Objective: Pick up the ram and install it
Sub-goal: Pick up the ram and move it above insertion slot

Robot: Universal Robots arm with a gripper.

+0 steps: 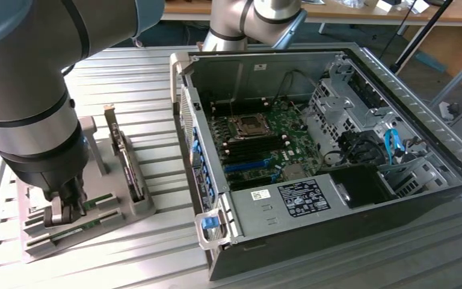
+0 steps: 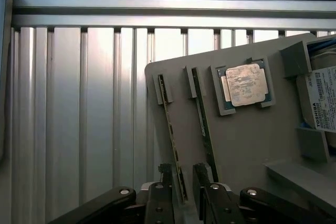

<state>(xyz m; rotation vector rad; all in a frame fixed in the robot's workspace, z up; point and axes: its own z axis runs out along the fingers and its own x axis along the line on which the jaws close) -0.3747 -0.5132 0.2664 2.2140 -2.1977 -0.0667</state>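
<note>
Two rams stand on edge in a grey holder (image 2: 247,145). One ram (image 2: 172,129) runs between my gripper's fingers. The other ram (image 2: 203,119) lies just beside it, its near end at one fingertip (image 2: 201,174). My gripper (image 2: 184,176) is open, with a gap on each side of the stick it straddles. In the exterior view the gripper (image 1: 65,211) is low over the holder (image 1: 139,208) at the exterior view's left, at the two green rams (image 1: 96,202). The open computer case (image 1: 423,102) holds the motherboard with its black memory slots (image 1: 251,146).
An upright expansion card (image 1: 127,159) stands in the holder to the right of my gripper. A square silver processor chip (image 2: 244,85) sits in its own pocket, and a labelled hard drive (image 2: 323,98) lies beyond. The ribbed metal table (image 2: 79,103) surrounds the holder.
</note>
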